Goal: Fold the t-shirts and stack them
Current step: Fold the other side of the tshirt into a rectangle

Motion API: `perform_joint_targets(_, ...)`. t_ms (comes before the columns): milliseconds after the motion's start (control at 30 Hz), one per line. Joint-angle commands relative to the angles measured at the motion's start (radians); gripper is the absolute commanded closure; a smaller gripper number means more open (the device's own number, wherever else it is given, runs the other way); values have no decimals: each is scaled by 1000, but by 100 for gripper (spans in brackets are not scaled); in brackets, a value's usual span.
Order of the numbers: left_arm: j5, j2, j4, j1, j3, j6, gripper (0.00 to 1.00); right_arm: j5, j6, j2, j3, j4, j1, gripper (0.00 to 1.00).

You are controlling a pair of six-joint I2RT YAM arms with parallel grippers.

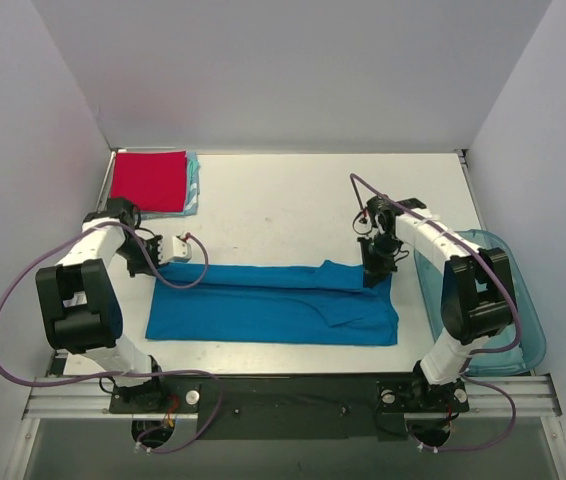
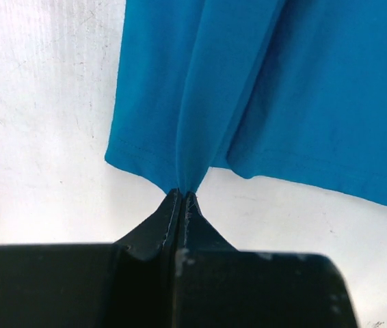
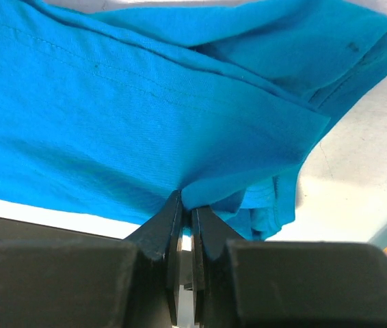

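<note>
Left claw [image 2: 182,199] is clenched on the left edge of the blue shirt [image 1: 273,305], pinching a ridge of cloth between its tips. Behind it, in the far left corner of the table [image 1: 283,200], a folded red shirt [image 1: 148,180] lies on a teal shirt [image 1: 194,185]. The blue shirt lies in a long band across the near middle. Right claw [image 3: 187,205] is clamped on its far right corner. Beside that arm sits a bin [image 1: 523,310].

Bright, even light; soft shadows.
</note>
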Motion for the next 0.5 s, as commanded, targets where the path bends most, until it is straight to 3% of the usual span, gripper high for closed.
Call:
perform_joint_targets(0, -28, -1, -12, 10, 3, 62, 100, 14, 6, -26, -17, -83, 5, 100)
perform_joint_targets(67, -33, -3, -19, 9, -18, 74, 100, 8, 11, -12, -35, -75, 9, 100)
perform_joint_targets(100, -28, -3, -28, 7, -23, 83, 98, -3, 18, 1, -44, -66, 10, 93)
perform_joint_targets(133, -22, -3, -56, 7, -24, 86, 91, -6, 20, 8, -46, -63, 16, 84)
perform_joint_targets(167, -11, -1, -79, 9, -15, 89, 68, -6, 23, 18, -41, -64, 19, 73)
perform_joint_targets(233, 8, -3, -159, 9, 15, 106, 50, 17, 27, 15, -31, -75, 22, 61)
perform_joint_targets(300, 24, -9, -235, 9, 66, 117, 40, 54, 26, -11, 0, -96, 18, 57)
perform_joint_targets(367, 54, -14, -356, 10, 126, 131, 35, 78, 18, -40, 52, -121, 25, 54)
perform_joint_targets(467, 172, -11, -418, 9, 218, 116, 34, 115, -8, -78, 133, -115, 80, 52)
